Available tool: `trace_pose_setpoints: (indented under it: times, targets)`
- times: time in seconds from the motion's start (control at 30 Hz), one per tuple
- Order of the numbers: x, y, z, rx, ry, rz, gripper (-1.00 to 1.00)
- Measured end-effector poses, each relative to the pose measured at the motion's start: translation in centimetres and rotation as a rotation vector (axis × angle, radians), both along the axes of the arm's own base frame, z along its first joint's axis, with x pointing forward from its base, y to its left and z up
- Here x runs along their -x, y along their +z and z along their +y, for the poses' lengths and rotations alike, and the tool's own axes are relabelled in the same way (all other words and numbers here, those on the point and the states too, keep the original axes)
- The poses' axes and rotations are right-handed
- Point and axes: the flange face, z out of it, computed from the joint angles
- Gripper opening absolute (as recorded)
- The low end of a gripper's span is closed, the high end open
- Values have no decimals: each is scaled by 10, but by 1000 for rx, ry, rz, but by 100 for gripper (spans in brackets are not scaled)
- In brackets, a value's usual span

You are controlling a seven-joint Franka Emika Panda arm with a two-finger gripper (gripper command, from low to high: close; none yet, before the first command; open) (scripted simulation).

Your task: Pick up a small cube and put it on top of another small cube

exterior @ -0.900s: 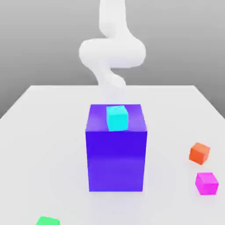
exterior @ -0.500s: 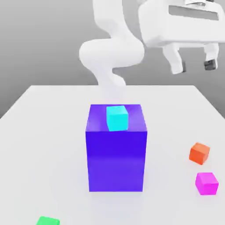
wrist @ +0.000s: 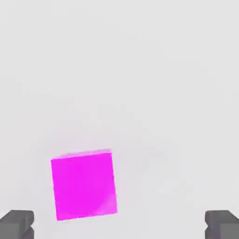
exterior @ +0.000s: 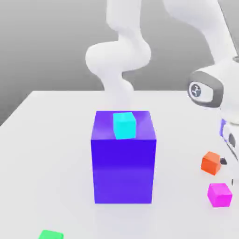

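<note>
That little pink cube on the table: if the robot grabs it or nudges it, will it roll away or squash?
The magenta-pink cube has flat faces and sharp edges, so it will likely slide, not roll. It sits flat on the table and looks rigid, so it probably won't squash. Its smooth sides may be somewhat slippery between the open gripper.

- We see a pale grey-white table [exterior: 51,140] carrying everything.
- A big blue-violet block [exterior: 123,168] stands on it at centre frame.
- An orange small cube [exterior: 212,163] sits at the right.
- The magenta-pink small cube [exterior: 219,194] lies just below it.
- A green cube [exterior: 50,234] rests at the bottom left edge.
</note>
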Motion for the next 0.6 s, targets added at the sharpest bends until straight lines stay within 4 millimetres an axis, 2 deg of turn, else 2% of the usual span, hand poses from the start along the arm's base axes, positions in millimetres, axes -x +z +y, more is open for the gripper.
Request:
trace_pose_setpoints:
  times: [0.1, 0.13, 0.37, 0.53, 0.6]
  targets:
    - [2, -38, 1, 5, 13, 4, 0]
    - [3, -49, 1, 5, 14, 4, -100]
    - [3, -51, 1, 7, 14, 5, -100]
    - [2, 1, -1, 7, 7, 6, -100]
    - [-33, 10, -36, 11, -132, 11, -100]
